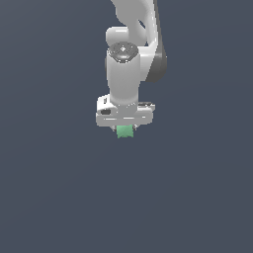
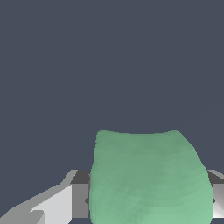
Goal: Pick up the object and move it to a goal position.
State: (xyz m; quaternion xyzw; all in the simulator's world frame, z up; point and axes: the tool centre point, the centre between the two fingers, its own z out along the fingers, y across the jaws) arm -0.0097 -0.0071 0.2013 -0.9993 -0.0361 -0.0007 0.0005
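Observation:
The object is a small mint-green block that pokes out just below my white gripper in the exterior view, near the middle of the picture. The hand hides the block's upper part there. In the wrist view the object fills the lower middle, and a grey finger presses against one side while the other finger shows at the opposite side. The gripper is shut on the block. Whether the block touches the floor below cannot be told.
A flat, dark grey-blue floor spreads all around with no edge or other object in sight. The white arm rises behind the hand toward the top of the exterior view.

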